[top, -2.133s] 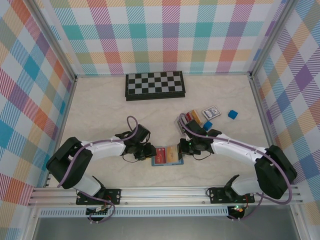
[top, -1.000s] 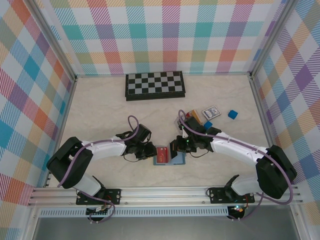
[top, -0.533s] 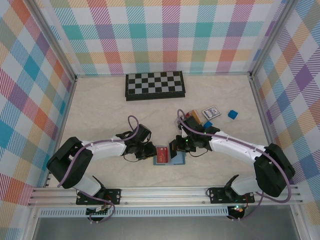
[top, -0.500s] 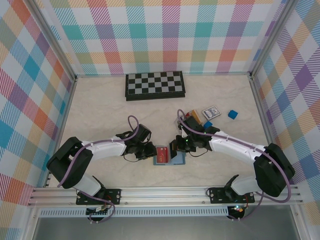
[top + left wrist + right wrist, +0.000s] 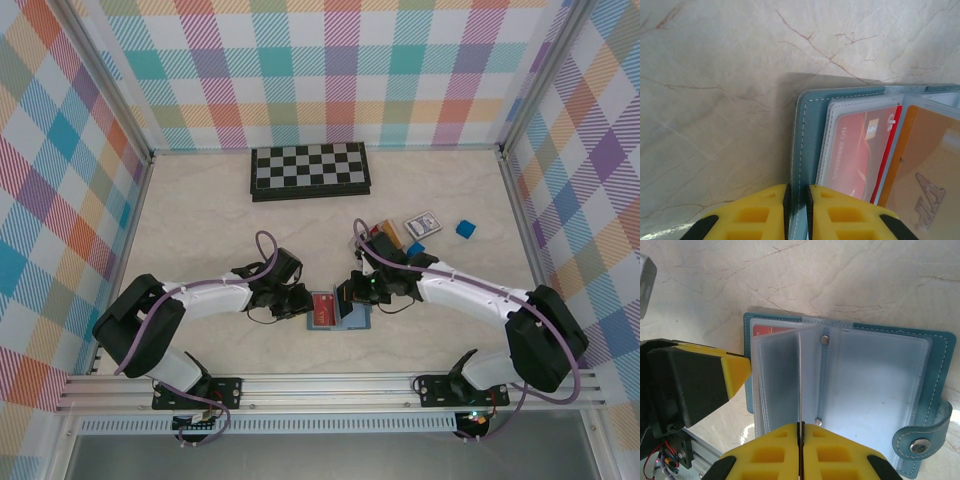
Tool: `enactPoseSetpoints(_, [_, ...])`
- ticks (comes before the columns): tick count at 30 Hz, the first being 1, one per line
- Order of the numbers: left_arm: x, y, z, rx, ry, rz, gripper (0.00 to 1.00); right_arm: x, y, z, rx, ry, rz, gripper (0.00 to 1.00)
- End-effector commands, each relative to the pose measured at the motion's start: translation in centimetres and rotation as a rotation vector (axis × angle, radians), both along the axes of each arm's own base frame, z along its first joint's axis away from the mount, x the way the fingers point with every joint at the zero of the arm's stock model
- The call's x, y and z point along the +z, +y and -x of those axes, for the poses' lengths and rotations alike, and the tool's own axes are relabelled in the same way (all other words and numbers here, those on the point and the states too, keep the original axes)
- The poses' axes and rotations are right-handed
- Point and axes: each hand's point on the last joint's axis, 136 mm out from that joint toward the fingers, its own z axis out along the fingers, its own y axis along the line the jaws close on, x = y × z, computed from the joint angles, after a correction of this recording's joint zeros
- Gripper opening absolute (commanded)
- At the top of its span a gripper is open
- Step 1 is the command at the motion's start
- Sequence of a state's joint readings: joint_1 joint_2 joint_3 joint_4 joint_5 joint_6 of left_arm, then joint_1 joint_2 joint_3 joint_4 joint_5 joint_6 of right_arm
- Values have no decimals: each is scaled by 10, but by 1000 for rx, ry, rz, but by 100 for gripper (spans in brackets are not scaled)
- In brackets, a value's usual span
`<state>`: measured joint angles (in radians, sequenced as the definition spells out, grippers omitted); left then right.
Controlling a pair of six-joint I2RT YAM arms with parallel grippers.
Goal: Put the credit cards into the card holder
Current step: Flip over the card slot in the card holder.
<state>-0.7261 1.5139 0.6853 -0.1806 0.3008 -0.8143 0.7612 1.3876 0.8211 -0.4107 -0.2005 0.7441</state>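
Note:
The teal card holder lies open near the table's front edge. My left gripper is shut on the left edge of its cover. A red credit card sits in the clear left pocket. An orange card sits in a pocket page that leans beside it. My right gripper is shut on that clear page and holds it upright on edge above the open card holder. The left gripper's fingers show at the holder's left side. More red and tan credit cards lie behind the right arm.
A chessboard lies at the back. A dark patterned card and two small blue blocks lie to the right. The holder's snap tab sticks out at its right edge. Metal rails run along the table's front.
Two seconds ago the orange-card page was already raised over the right half; my right gripper has since lifted it a little higher and swung it leftward. Over the last second only a slight leftward shift.

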Motion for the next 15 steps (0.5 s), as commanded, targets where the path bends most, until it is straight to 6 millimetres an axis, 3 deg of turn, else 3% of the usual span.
enactPoseSetpoints(1, [14,-8,-4,-14,-39,24,17,7,10,-1,24,-4,-31,7])
enactPoseSetpoints(8, [14,-7,-4,-11,-42,21,17,5,2,-3,6,-12,18,7])
enactPoseSetpoints(15, [15,-7,-5,-8,-48,19,17,7,8,-2,20,-10,-19,8])
